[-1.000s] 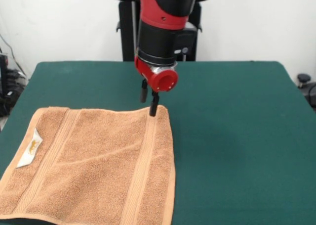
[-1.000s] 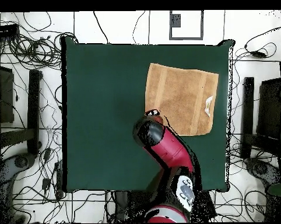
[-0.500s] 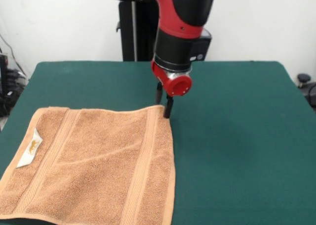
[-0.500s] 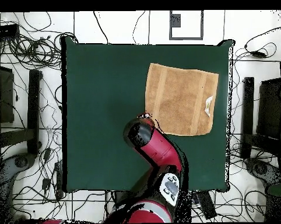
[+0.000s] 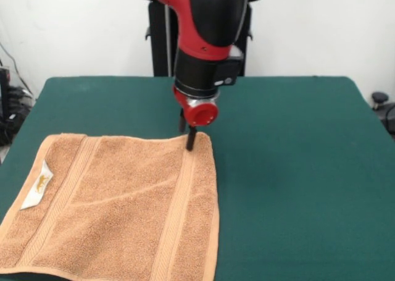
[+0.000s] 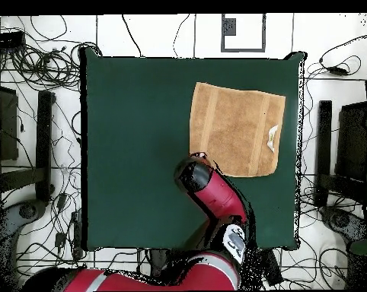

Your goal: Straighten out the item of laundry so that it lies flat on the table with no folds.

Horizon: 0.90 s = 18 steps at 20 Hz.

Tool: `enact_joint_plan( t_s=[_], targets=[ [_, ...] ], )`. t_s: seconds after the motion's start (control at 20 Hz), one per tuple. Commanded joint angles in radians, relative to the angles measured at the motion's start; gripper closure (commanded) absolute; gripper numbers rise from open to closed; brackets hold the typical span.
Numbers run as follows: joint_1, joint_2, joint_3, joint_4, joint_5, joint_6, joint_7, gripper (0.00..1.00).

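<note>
Towel (image 5: pixel 117 204): flat on table (image 5: pixel 296 170), front view's near-left corner. Gripper (image 5: pixel 187 133): above towel's far-right corner.

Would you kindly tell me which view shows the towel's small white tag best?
The front view: the white tag lies unobstructed near the towel edge, its yellow print visible. The overhead view shows it only as a pale speck.

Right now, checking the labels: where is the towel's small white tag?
In the front view the small white tag lies on the light-brown terry towel, near its left edge, far from the end effector at the towel's far right corner.
</note>
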Motion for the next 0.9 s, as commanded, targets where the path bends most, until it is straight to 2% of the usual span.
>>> enact_joint_plan(
  t_s=[0.05,0.3,0.9],
  targets=[
    [-0.042,0.004,0.135,0.031,-0.009,0.002,0.153,0.0],
    [-0.077,0.001,0.159,0.037,-0.027,-0.017,0.134,0.0],
    [-0.058,0.014,0.128,0.018,-0.03,0.003,0.146,0.0]
  ],
)
